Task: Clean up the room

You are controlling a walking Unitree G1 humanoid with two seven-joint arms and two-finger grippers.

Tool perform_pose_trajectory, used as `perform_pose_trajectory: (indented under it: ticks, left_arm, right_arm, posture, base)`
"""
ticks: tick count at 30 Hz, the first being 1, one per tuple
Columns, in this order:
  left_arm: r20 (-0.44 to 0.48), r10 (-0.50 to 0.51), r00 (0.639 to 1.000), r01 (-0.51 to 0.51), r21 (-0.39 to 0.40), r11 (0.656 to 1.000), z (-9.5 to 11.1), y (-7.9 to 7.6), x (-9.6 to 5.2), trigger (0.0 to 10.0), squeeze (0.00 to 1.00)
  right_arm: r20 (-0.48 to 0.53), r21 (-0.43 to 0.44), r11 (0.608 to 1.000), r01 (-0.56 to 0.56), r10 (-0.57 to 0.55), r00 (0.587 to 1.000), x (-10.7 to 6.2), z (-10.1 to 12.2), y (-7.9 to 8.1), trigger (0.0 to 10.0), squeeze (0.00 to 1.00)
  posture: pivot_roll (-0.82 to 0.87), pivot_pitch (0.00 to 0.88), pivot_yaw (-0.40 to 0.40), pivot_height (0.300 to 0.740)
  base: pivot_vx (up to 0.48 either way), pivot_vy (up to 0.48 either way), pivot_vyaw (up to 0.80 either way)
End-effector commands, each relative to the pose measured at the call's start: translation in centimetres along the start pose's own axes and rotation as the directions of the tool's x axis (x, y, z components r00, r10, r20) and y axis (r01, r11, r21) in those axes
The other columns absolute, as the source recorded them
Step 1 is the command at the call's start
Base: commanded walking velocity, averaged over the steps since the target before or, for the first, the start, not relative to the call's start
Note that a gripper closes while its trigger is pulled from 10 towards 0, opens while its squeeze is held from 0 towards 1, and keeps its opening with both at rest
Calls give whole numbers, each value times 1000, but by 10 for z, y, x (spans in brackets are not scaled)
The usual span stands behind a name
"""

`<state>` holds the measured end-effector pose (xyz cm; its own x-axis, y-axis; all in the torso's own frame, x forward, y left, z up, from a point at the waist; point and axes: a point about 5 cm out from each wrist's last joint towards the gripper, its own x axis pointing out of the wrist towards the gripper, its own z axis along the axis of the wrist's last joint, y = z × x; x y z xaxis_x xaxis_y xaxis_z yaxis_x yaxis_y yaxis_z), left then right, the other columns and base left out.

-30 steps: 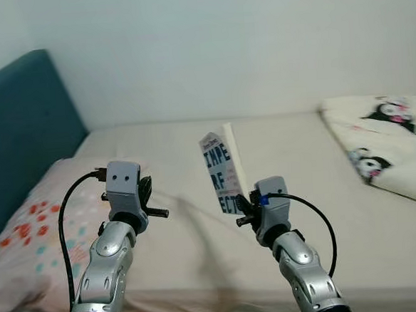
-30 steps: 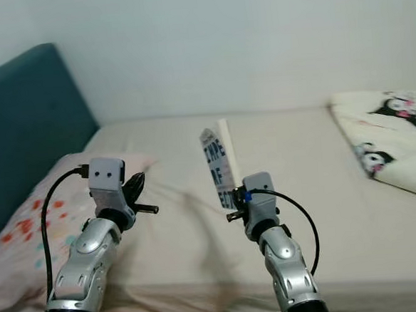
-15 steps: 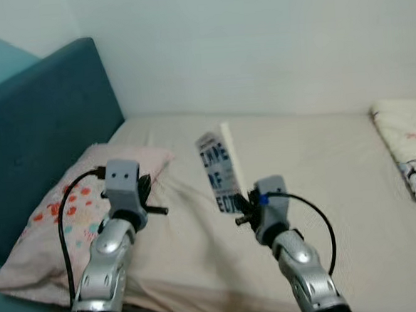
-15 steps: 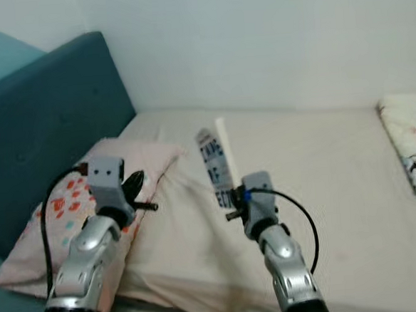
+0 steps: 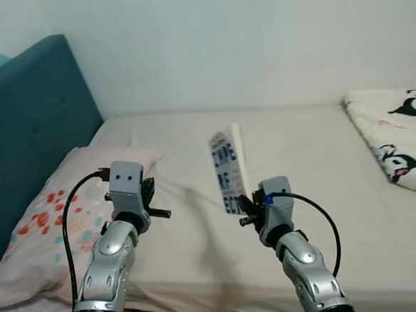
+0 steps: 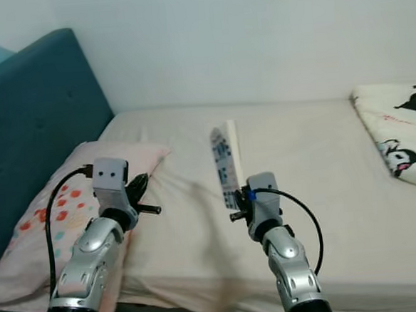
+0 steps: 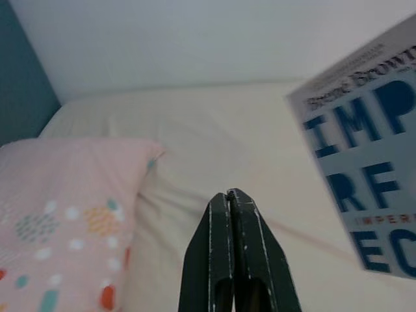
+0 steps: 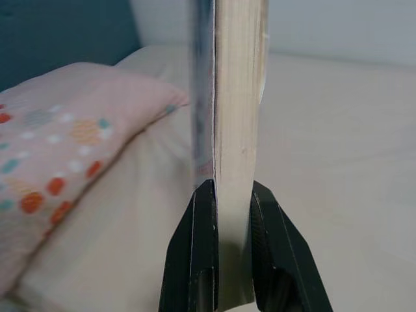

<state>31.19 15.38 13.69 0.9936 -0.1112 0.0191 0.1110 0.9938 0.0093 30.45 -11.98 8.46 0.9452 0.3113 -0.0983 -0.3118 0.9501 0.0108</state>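
- A book [image 5: 227,172] is being gripped upright at its lower edge by the right claw [image 8: 227,214], with one black finger pressed on each cover and the page block between them.
- The book is being held in the air above the bed [image 5: 307,142], roughly over the middle of the mattress, its pale cover with large dark-blue letters turned toward the robot's left.
- The left claw [image 7: 231,201] is being held clenched, its two fingers pressed together with nothing between them.
- That left claw is being kept raised over the near edge of the bed, just beside a pink pillow [image 5: 48,224] dotted in red, orange and teal.
- The pillow is being rested against a teal headboard [image 5: 20,119] on the robot's left.
- A cream blanket [image 5: 399,132] printed with black-and-white cartoon figures is lying on the far right of the bed, well apart from the book.
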Motion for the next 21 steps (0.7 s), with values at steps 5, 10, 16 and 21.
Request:
perform_pose_trajectory:
  ticks: [5, 10, 16, 21]
  left_arm:
    - [-11, 35, 999, -35, 17, 999, -3, 10, -3, 10000, 0]
    - [-11, 31, 999, -31, 25, 999, -3, 9, -4, 10000, 0]
    - [-20, 24, 1000, -23, 46, 999, -5, 6, -4, 10000, 0]
    - [-16, 35, 999, -34, 49, 998, -8, 4, -2, 10000, 0]
  right_arm:
    - [34, 3, 1000, -29, 28, 999, 4, 7, 6, 10000, 0]
    - [34, 3, 1000, -30, 30, 999, 4, 7, 6, 10000, 0]
    - [6, 36, 999, -31, 31, 999, 3, 3, 4, 10000, 0]
    - [-225, -17, 985, -173, 165, 960, -4, -28, 9, 10000, 0]
  posture:
    - [27, 0, 11, 740]
    - [28, 0, 11, 740]
    - [24, 0, 11, 740]
    - [16, 0, 14, 740]
  base:
    - [0, 0, 0]
    - [0, 0, 0]
    - [0, 0, 0]
    - [0, 0, 0]
